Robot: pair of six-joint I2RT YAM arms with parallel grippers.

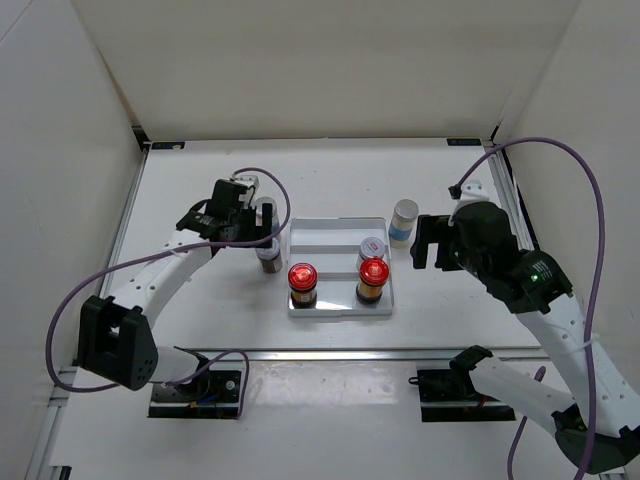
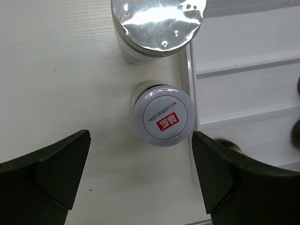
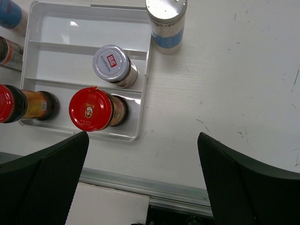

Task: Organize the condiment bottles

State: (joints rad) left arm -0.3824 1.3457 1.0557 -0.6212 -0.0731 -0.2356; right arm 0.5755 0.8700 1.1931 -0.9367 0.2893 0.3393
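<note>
White-lidded jar (image 2: 164,116) stands just beside the tray (image 2: 190,75) rim.

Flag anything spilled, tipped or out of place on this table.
Nothing is spilled, tipped or damaged. Three jars stand outside the tray: a white-lidded jar and a silver-capped jar beside its left edge, and a second silver-capped jar off its far right corner. All are upright.

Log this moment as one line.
left gripper open over short white-lidded jar outside white stepped tray | right gripper open | two red-capped amber jars in tray
</note>
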